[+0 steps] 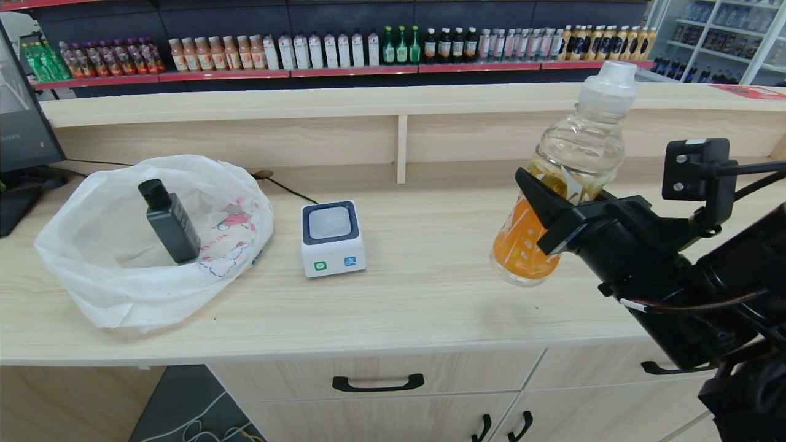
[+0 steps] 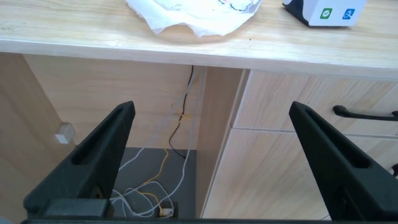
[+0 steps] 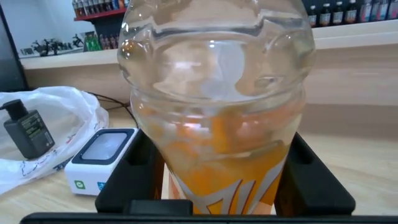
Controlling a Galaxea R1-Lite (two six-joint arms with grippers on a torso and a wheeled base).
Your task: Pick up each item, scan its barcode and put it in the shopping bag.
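Shopping bag [image 1: 73, 245], white and thin, lies open on the left part of the desk [image 1: 430, 294], at 9 o'clock from the scanner [image 1: 332, 239], near it but not touching. Inside the bag we see a dark bottle [image 1: 169, 221] with a black cap. It stands a little tilted, with the cap toward 11 o'clock. A dark monitor [image 1: 18, 123] stands at 10 o'clock from the bag.

The left gripper [image 2: 214, 162] hangs a little higher than the desk top, in front of the cabinet. Its two black fingers are spread wide and nothing is between them. Behind it some cables [image 2: 165, 180] hang down to the floor.

The scanner is a small white box with a dark-framed window on top, and it sits near the middle of the desk. At 3 o'clock from the scanner, well apart from it, the right gripper [image 1: 565, 193] is clamped on an orange drink bottle [image 1: 528, 245] at the bottle's middle. This bottle has a white cap, a clear upper part and orange liquid below. It is tilted, with the cap toward 1 o'clock. Its bottom does not touch the desk.

At 12 o'clock, behind the desk, a long shelf [image 1: 356, 72] carries rows of drinks.
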